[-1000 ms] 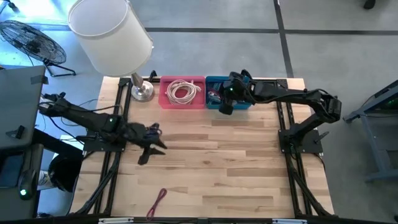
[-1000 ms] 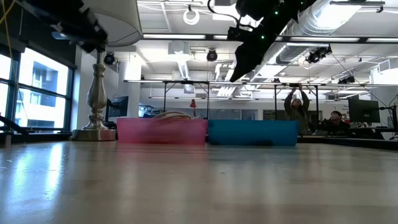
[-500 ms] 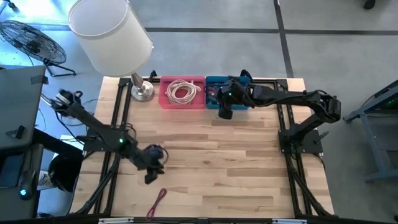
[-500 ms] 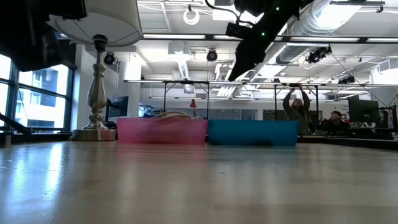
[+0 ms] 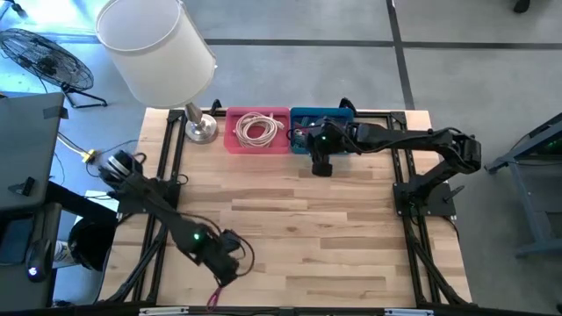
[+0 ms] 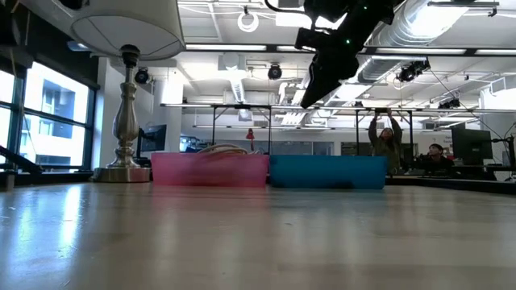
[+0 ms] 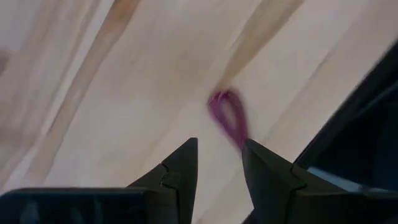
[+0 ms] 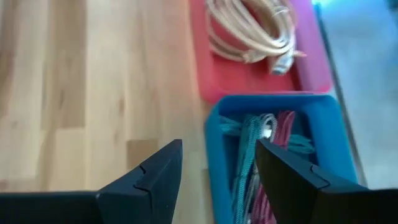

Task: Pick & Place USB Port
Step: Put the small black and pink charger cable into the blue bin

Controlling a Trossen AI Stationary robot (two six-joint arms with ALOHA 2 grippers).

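Here our left gripper [image 7: 217, 163] hangs with its fingers narrowly parted and empty, right above the magenta cable [image 7: 228, 118] lying near the table's [image 5: 351, 237] front edge, toward the left corner. Our right gripper [image 8: 217, 163], fingers wide and holding nothing, sits over the near rim of the blue bin [image 8: 217, 134] at the back edge, beside the pink bin [image 8: 249, 81] with its white cable [image 8: 249, 28]. We judge the pick not yet made; grasp, carry and drop remain.
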